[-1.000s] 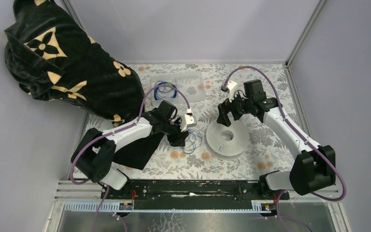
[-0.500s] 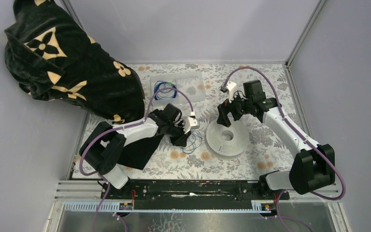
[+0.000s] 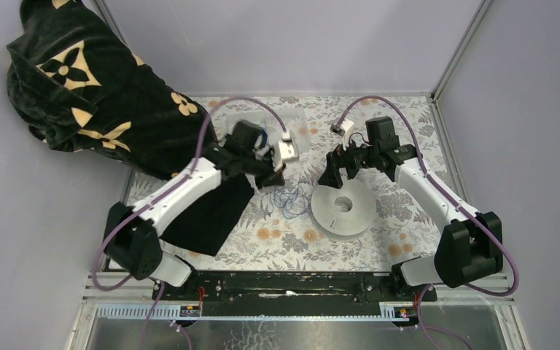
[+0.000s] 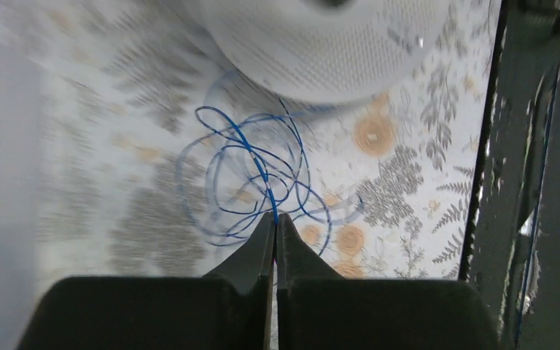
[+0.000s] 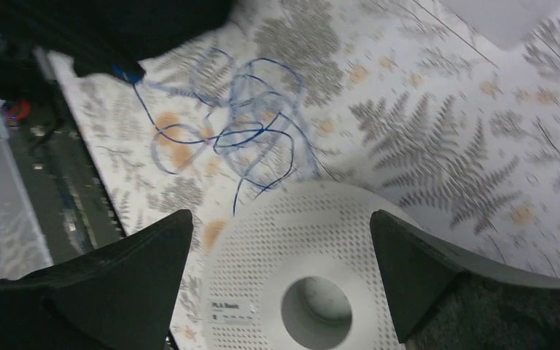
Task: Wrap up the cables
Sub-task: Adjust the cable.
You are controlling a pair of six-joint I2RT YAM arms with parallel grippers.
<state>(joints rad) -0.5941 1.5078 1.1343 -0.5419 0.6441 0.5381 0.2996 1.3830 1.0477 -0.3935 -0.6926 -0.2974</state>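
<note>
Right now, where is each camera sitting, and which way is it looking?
Top camera: high up behind the arms, looking down at the flowery table; both whole arms show, with the left gripper and right gripper.
Left wrist camera: on the left arm, looking down past its closed fingers, which pinch the blue cable.
Right wrist camera: on the right arm, looking down between its open fingers at the white spool.
Shared: all three views show the blue cable and the white spool.

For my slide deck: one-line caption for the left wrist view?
Left gripper shut on a thin blue wire tangle beside a perforated white spool.
</note>
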